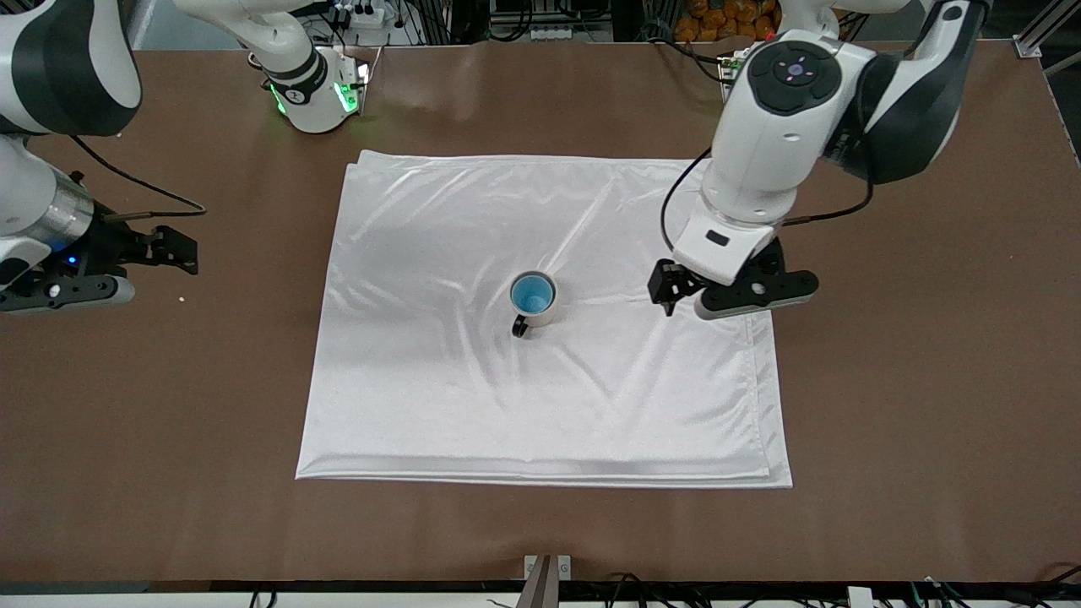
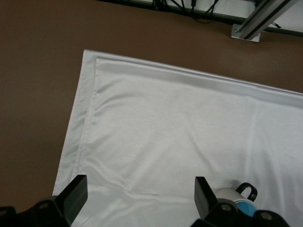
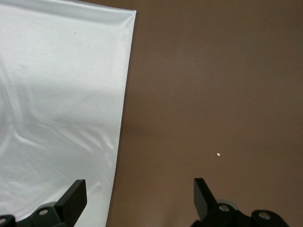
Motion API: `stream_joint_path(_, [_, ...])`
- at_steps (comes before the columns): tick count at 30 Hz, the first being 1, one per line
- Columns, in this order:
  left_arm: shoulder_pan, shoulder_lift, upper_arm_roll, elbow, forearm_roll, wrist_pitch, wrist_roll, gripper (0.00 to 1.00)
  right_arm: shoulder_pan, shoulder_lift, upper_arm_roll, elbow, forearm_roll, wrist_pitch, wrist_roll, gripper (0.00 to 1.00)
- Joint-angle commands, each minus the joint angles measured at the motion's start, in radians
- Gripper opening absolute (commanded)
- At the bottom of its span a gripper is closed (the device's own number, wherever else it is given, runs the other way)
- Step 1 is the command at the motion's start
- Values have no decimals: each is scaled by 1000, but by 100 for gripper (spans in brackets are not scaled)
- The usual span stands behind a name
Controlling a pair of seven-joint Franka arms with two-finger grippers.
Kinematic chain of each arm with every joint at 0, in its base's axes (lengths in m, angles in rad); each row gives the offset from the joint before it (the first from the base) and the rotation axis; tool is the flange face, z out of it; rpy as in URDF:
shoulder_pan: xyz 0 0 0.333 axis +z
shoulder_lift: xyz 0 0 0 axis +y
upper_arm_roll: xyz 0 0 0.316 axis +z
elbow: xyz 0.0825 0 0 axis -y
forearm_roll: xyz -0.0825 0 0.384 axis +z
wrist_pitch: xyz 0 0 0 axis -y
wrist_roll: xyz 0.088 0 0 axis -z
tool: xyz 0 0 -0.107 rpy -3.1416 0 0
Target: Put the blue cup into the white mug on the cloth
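Observation:
The blue cup [image 1: 532, 295] sits upright inside the white mug [image 1: 545, 316], whose black handle points toward the front camera. The mug stands near the middle of the white cloth [image 1: 540, 405]. My left gripper [image 1: 673, 291] is open and empty, over the cloth beside the mug toward the left arm's end. In the left wrist view the cloth is seen far below, between the gripper's fingers, with the mug [image 2: 226, 194] and the cup [image 2: 247, 207] at the picture's edge. My right gripper [image 1: 179, 252] is open and empty over bare table and moves slowly; the right wrist view shows it [image 3: 139, 191] above the cloth's edge [image 3: 57, 94].
The brown table [image 1: 912, 380] surrounds the cloth. A tiny white speck [image 1: 181, 299] lies on it near the right gripper, also in the right wrist view [image 3: 218, 154]. A metal bracket [image 1: 547, 567] sits at the table's front edge. The right arm's base [image 1: 317, 93] glows green.

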Motion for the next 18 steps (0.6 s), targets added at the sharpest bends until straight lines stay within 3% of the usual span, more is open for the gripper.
stream_joint_path(1, [74, -35, -9, -2, -39, -53, 24, 100, -17, -19, 10, 38, -12, -58, -19, 100])
stream_joint_path(6, [94, -59, 17, -3, -95, -61, 24, 100, -18, -21, 11, 38, -7, -65, -11, 100])
stream_joint_path(10, [87, -71, 86, -3, -126, -67, 24, 100, -18, -21, 13, 40, -6, -72, -11, 100])
stream_joint_path(14, [96, -76, 97, -3, -151, -78, 26, 100, -40, -30, 22, 46, -3, -78, -13, 100])
stream_joint_path(18, [96, -84, 139, -5, -157, -78, 119, 100, -63, -33, 34, 55, 12, -83, -17, 100])
